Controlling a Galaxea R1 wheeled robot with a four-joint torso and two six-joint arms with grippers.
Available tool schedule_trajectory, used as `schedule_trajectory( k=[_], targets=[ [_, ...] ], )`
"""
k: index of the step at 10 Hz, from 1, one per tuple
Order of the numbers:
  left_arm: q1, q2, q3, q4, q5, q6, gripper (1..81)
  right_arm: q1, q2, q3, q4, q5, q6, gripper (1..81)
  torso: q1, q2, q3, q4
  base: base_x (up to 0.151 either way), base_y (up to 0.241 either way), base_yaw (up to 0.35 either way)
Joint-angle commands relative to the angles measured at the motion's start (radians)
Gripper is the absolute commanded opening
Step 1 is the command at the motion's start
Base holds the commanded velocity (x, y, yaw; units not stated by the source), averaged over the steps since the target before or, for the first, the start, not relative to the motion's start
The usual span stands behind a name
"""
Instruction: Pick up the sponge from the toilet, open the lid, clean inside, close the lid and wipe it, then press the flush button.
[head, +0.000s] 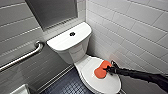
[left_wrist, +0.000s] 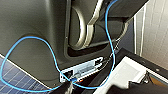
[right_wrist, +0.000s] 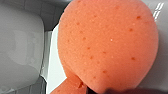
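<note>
The sponge (right_wrist: 107, 45) is sitting right up against my right wrist camera, orange-red and pitted. Its rounded body is bulging away from me over the white lid (head: 105, 83). My right gripper (head: 110, 68) is reaching in from the right and seems to be pinching the sponge's right edge, since the foam is puckering into a notch there. The sponge is resting flat on the closed lid, toward its right side. Its long axis is running from the far right to the near left, so the pad is lying left of my hand. The toilet (head: 75, 53) is standing against the tiled wall, with the flush button (head: 72, 34) on the tank top, far and left of the sponge. My right arm is clearly the nearer one. My left gripper (left_wrist: 100, 88) is hanging back by my own body and a blue cable (left_wrist: 32, 40), and it is open.
</note>
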Motion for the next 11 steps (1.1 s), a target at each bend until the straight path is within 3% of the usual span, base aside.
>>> schedule_trajectory(
  k=[1, 6, 11],
  targets=[
    [0.037, -0.010, 0.026, 0.005, 0.044, 0.001, 81.1, 0.008, -0.222, 0.187, -0.006, 0.049, 0.011, 1.0, 0.000, 0.000, 0.000, 0.000, 0.000, 0.000, 0.000],
    [0.037, -0.008, 0.026, 0.007, 0.043, 0.002, 81.1, -0.147, -0.326, 0.271, -0.004, 0.147, 0.011, 1.0, 0.000, 0.000, 0.000, 0.000, 0.000, 0.000, 0.000],
    [0.035, -0.013, 0.032, 0.007, 0.040, 0.019, 81.1, -0.333, -0.501, 0.450, -0.013, 0.230, 0.010, 1.0, 0.000, 0.000, 0.000, 0.000, 0.000, 0.000, 0.000]
  ],
)
